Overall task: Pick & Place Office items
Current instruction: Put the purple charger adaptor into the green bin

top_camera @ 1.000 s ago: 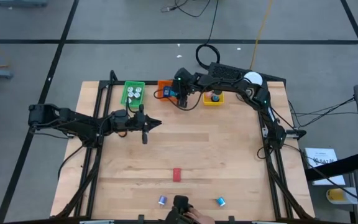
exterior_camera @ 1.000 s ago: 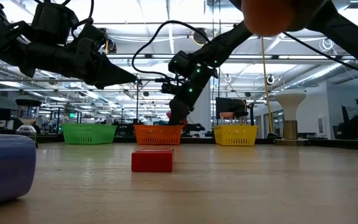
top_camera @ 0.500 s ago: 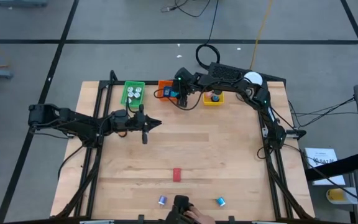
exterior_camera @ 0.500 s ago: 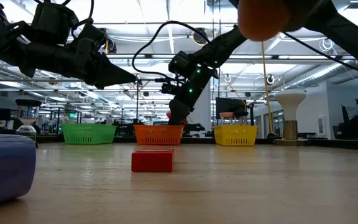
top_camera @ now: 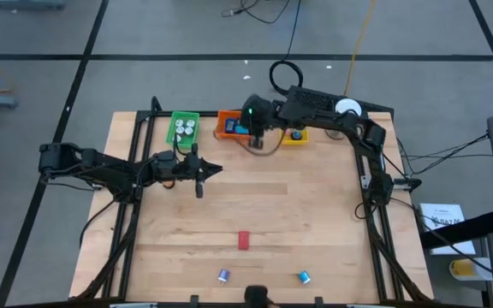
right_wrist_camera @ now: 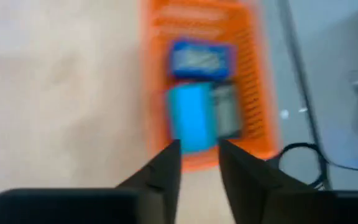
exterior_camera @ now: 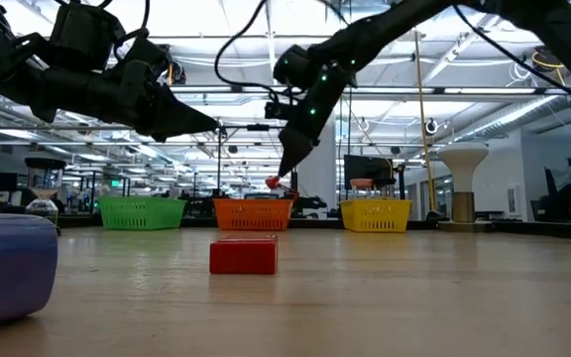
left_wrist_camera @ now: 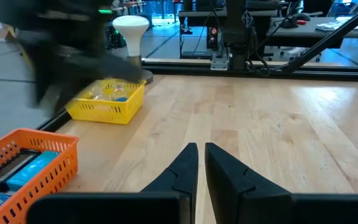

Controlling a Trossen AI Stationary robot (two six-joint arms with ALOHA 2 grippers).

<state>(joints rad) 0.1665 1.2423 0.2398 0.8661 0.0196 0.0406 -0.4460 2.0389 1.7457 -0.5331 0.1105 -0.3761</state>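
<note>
On the near part of the table lie three office items: a red block (top_camera: 244, 240) (exterior_camera: 243, 255), a purple-blue roll (top_camera: 223, 275) (exterior_camera: 3, 268) and a blue roll (top_camera: 303, 276). My right gripper (top_camera: 258, 139) (exterior_camera: 284, 171) (right_wrist_camera: 200, 163) hangs open over the near end of the orange tray (top_camera: 228, 125) (right_wrist_camera: 257, 93), slanting down, with nothing between its fingers. Below it in the tray lie a light blue block (right_wrist_camera: 191, 118), a darker blue piece (right_wrist_camera: 201, 59) and a grey piece (right_wrist_camera: 227, 112). My left gripper (top_camera: 218, 169) (left_wrist_camera: 201, 163) waits shut above the table's left middle, pointing level to the right.
A green tray (top_camera: 183, 128) holding white rolls stands left of the orange one, and a yellow tray (top_camera: 294, 135) (left_wrist_camera: 107, 106) right of it, all along the far edge. A white ball on a stand (top_camera: 347, 108) is at the far right. Bare wood lies across the middle.
My right gripper has risen from low over the orange tray and shifted a little toward the table's right and near side, tipping its wrist. A person's hand at the near edge has drawn back out of view. The items on the table have not moved.
</note>
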